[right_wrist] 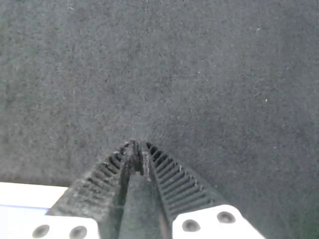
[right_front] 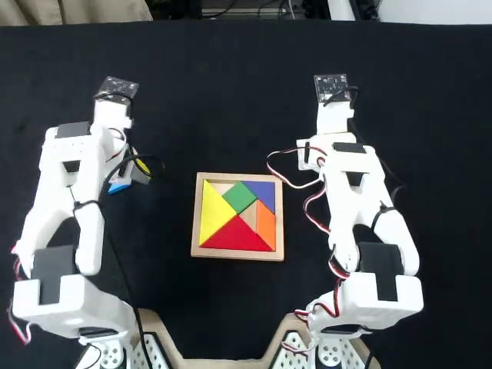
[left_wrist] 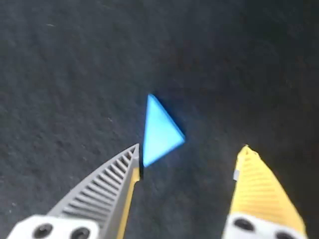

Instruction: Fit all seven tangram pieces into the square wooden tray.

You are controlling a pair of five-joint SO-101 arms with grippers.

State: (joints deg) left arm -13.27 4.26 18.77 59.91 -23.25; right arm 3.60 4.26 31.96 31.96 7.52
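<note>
The square wooden tray (right_front: 198,231) lies at the table's centre. It holds a yellow triangle (right_front: 214,215), a red triangle (right_front: 238,237), a green square (right_front: 241,196), a dark blue triangle (right_front: 264,189) and an orange piece (right_front: 266,221). Two tan patches show among them. A light blue triangle (right_front: 118,187) (left_wrist: 160,132) lies flat on the black cloth left of the tray. My left gripper (right_front: 132,175) (left_wrist: 192,152) hovers open just over it, the grey finger (left_wrist: 122,172) at the triangle's edge and the yellow finger (left_wrist: 251,172) apart from it. My right gripper (right_wrist: 135,152) is shut over bare cloth.
Black cloth (right_front: 231,92) covers the whole table. The right arm (right_front: 346,184) stands folded to the right of the tray, the left arm (right_front: 69,184) to its left. Both arm bases sit at the near edge.
</note>
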